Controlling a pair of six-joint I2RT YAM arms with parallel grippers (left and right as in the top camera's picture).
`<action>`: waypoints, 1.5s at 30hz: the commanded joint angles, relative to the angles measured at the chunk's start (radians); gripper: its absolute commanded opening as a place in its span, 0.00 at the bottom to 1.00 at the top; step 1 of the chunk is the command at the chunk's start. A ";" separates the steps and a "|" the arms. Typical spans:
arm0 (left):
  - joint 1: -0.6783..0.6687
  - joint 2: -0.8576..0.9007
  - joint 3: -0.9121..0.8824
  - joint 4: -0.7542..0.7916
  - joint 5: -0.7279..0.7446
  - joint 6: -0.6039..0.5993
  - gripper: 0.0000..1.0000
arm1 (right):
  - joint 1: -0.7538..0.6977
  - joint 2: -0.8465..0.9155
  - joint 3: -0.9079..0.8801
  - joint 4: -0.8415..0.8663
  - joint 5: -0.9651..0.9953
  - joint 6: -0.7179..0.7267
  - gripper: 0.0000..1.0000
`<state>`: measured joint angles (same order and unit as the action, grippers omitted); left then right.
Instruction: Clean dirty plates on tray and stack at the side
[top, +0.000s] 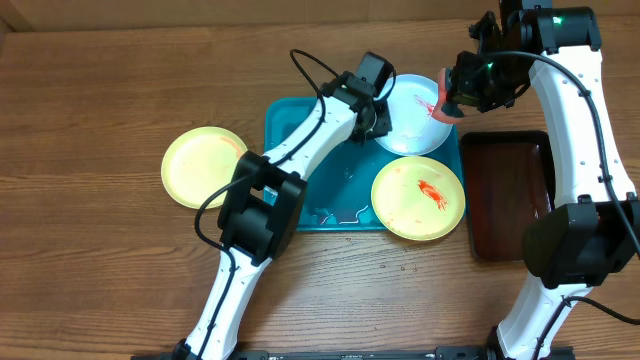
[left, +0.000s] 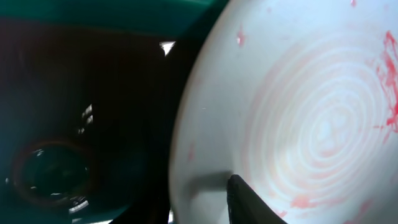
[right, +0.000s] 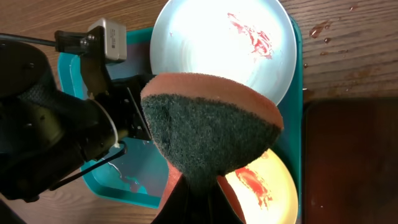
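1. While the right gripper (right: 198, 190) is clamping a sponge (right: 211, 124) between closed fingers, scouring face outward, it is holding it at the 3 o'clock edge of the light blue plate (top: 412, 118), apparently poised for scrubbing. Whether the sponge is touching the plate cannot be told.
2. In the tray (top: 300, 150), the light blue plate is lying at the 1 o'clock corner. It is carrying red smears toward its own 2 o'clock side, and faint pink rings are showing across its centre in the left wrist view.
3. At that plate's 9 o'clock rim the left gripper (top: 377, 118) is sitting, probably steadying the plate against the scrubbing. One dark finger (left: 249, 200) is lying over the rim and the other is hidden, so pinching or not cannot be told.
4. At the tray's 5 o'clock corner the smeared yellow-green plate (top: 418, 198) is resting, overhanging the rim and bearing a red smear at centre. It is judged to be awaiting its turn.
5. On the table (top: 100, 100), at 9 o'clock of the tray and well apart, the second yellow-green plate (top: 203, 167) is lying with no smear showing. It is judged to be starting the stack.
6. Small puddles (top: 335, 213) are pooling at the tray's 6 o'clock edge.
7. At 3 o'clock, just beside the tray, the dark brown-red tray (top: 505, 190) is standing.
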<state>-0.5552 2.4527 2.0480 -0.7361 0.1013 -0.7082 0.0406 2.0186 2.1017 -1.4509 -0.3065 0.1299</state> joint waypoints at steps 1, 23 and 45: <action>-0.006 0.024 0.023 -0.011 -0.025 -0.010 0.25 | -0.004 -0.027 0.014 -0.003 0.021 -0.006 0.04; 0.162 -0.103 0.134 -0.301 -0.112 0.226 0.04 | 0.013 -0.026 0.013 0.034 0.017 -0.008 0.04; 0.276 -0.124 -0.108 -0.484 -0.112 0.363 0.04 | 0.320 0.134 -0.179 0.280 0.018 0.100 0.04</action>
<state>-0.2928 2.3539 1.9961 -1.2461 0.0032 -0.3622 0.3420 2.1319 1.9514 -1.2003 -0.2840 0.1978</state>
